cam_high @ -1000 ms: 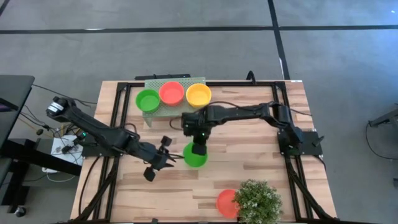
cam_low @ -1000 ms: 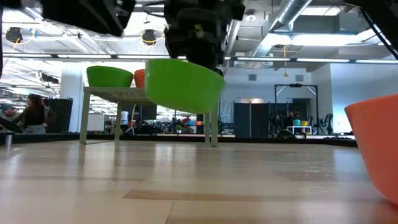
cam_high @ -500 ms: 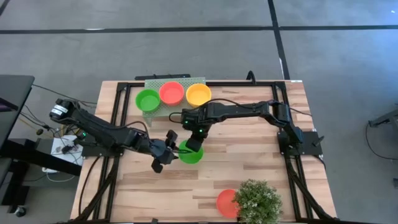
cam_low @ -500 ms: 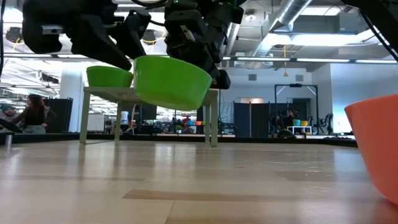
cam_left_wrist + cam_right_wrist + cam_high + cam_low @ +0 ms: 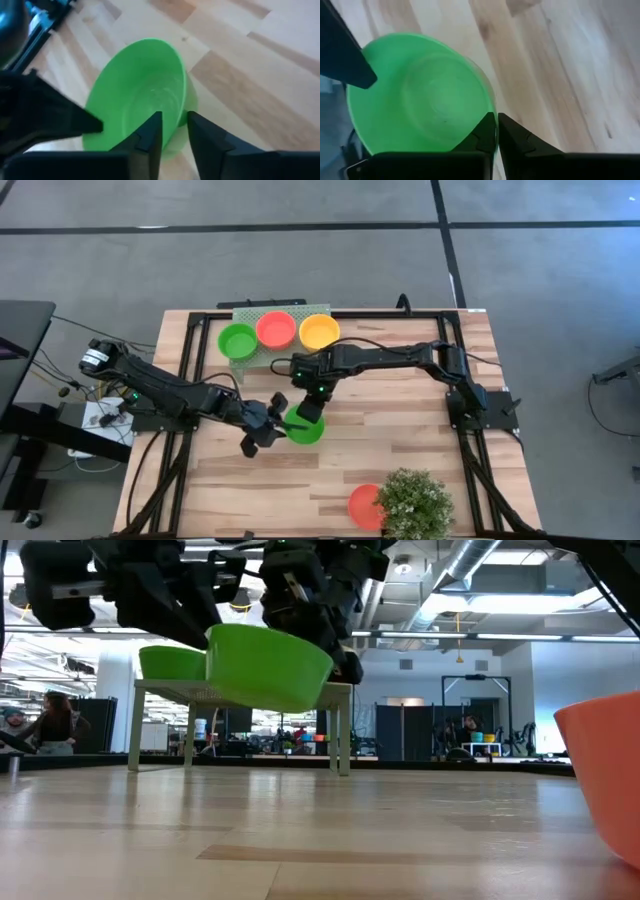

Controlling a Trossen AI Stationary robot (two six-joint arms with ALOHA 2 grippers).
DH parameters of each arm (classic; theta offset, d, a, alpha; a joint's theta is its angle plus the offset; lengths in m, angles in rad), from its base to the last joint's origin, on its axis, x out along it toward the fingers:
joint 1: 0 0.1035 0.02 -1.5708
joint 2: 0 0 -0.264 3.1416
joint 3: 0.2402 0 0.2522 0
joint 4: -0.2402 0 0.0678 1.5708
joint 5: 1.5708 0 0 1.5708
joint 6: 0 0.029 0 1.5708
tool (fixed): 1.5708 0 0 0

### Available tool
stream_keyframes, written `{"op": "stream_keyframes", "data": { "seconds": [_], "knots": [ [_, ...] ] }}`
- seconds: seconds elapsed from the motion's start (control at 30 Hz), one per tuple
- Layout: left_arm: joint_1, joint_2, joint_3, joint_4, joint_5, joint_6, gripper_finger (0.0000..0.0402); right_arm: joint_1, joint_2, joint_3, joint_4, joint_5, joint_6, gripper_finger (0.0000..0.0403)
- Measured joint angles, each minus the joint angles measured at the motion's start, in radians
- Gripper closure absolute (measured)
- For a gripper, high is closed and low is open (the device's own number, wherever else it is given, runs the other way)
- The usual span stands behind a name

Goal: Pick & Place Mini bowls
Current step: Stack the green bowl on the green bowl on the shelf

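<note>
The right claw (image 5: 312,406) pinches the green mini bowl's (image 5: 304,426) rim, holding it above mid-tabletop (image 5: 400,440). The left claw (image 5: 174,131) straddles the opposite rim, narrowly spread. It should close firmly before the right releases.

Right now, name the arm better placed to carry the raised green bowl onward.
Left, probably. The left gripper straddles the green bowl's rim, jaws not yet closed, a handover apparently underway. The right gripper pinches the opposite rim.
</note>
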Motion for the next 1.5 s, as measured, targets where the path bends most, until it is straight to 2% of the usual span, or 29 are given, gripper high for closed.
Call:
{"op": "stream_keyframes", "data": {
  "seconds": [0.23, 0.37, 0.57, 0.77, 1.1, 1.17, 1.3, 1.4, 1.5],
  "knots": [
    [-0.006, 0.000, 0.000, -0.004, 0.074, 0.001, 0.0390, 0.000, 0.000, 0.000, 0.045, -0.033, -0.010, 0.0390],
    [-0.005, 0.000, 0.000, -0.017, 0.074, 0.001, 0.0389, 0.002, 0.000, 0.000, 0.067, -0.032, -0.011, 0.0374],
    [-0.008, 0.000, 0.000, -0.029, 0.126, -0.016, 0.0393, 0.001, 0.000, 0.000, 0.087, -0.039, -0.011, 0.0334],
    [-0.047, 0.000, 0.000, -0.092, 0.142, -0.224, 0.0394, -0.006, 0.000, 0.000, 0.085, -0.038, -0.049, 0.0316],
    [-0.187, -0.015, 0.000, -0.309, 0.163, -0.625, 0.0392, 0.002, 0.000, 0.000, 0.083, -0.004, -0.090, 0.0315],
    [-0.205, -0.042, 0.000, -0.363, 0.142, -0.686, 0.0394, 0.007, 0.000, 0.000, 0.078, -0.004, -0.090, 0.0315],
    [-0.213, -0.137, 0.000, -0.474, 0.023, -0.796, 0.0393, 0.024, 0.000, 0.000, 0.078, 0.000, -0.090, 0.0315],
    [-0.209, -0.226, 0.012, -0.561, -0.051, -0.813, 0.0394, 0.034, 0.000, 0.000, 0.078, 0.000, -0.090, 0.0315],
    [-0.204, -0.294, 0.074, -0.657, -0.143, -0.812, 0.0395, 0.043, 0.000, 0.000, 0.079, 0.014, -0.090, 0.0315]
  ]
}}
